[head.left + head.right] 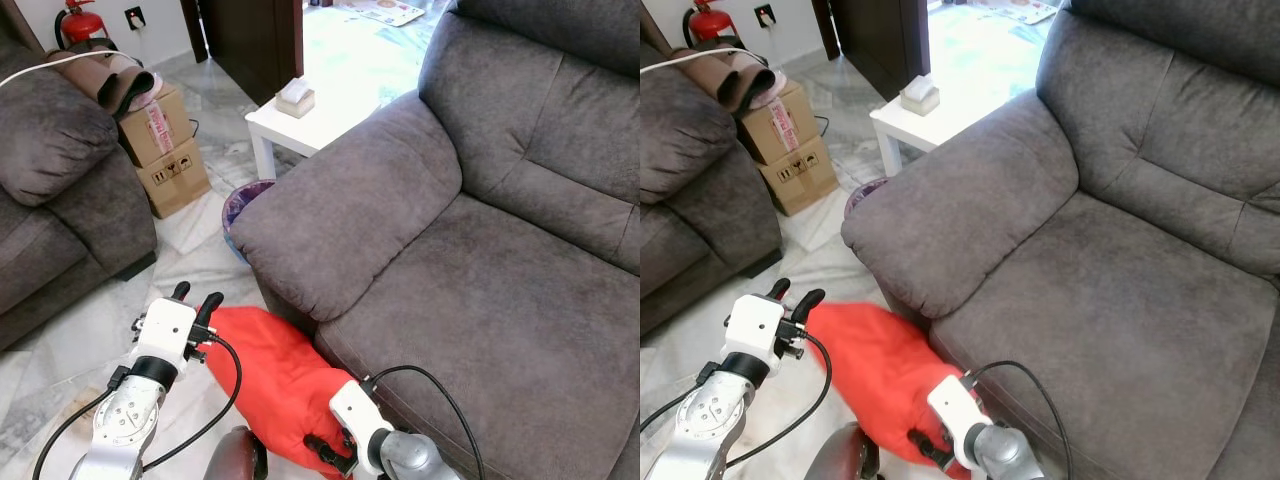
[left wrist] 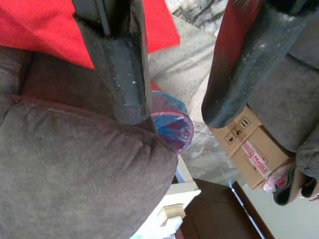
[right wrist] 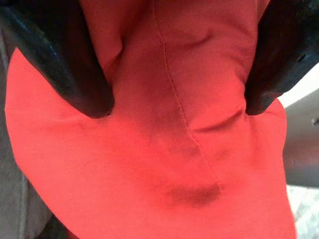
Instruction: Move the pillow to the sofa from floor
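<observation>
A red pillow is held up off the marble floor against the front of the grey sofa, just below its armrest. My right gripper holds the pillow's near end. In the right wrist view it is closed on the pillow, its fingers pressed into the red fabric on either side of a bulge. My left gripper is open at the pillow's far left edge with nothing between its fingers. The sofa seat is bare.
A bin with a blue liner stands on the floor beside the armrest. Behind it is a white side table with a tissue box. Cardboard boxes and a second grey sofa are on the left.
</observation>
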Tool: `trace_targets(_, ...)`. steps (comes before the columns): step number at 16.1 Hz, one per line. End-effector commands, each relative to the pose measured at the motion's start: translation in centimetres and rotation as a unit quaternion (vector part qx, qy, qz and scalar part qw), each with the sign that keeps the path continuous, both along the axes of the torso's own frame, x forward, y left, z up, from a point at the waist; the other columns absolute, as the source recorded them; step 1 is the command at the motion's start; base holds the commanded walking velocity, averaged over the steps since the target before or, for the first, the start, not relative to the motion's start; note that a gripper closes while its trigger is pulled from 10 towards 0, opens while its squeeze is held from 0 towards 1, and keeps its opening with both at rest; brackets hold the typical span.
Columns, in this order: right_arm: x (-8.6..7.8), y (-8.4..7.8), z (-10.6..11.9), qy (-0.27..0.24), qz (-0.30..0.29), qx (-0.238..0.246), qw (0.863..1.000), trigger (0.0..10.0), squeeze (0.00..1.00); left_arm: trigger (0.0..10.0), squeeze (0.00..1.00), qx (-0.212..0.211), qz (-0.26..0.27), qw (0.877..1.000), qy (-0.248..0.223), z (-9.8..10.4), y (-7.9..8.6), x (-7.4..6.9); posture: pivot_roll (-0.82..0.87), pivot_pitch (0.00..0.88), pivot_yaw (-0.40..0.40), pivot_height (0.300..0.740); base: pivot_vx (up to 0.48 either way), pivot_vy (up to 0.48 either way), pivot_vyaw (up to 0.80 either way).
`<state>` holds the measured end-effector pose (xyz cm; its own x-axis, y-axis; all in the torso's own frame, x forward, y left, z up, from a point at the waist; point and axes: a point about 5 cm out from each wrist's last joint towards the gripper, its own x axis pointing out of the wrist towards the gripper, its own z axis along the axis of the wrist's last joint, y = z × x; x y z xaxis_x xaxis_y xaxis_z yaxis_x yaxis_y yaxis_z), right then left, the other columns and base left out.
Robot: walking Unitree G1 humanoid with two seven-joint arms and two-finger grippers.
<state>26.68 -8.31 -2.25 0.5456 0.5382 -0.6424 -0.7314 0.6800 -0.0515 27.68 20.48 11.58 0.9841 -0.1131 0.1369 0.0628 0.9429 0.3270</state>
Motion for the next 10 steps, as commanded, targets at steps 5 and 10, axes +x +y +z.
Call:
trace_targets(5, -0.37, -0.77, -0.76, -0.004, -0.011, -0.058, 0.998, 0.0, 0.00, 10.0, 0.00, 0.032, -0.007, 0.999, 0.007, 0.17, 0.28, -0.57, 0.21, 0.271, 0.001, 0.626, 0.000, 0.000, 0.00)
trace_targets(10, -0.10, -1.18, -0.63, -0.012, -0.024, -0.061, 0.998, 0.0, 0.00, 10.0, 0.00, 0.061, -0.034, 0.998, 0.006, 0.30, -0.49, -0.62, 0.21, 0.265, 0.008, 0.626, 0.000, 0.000, 0.00)
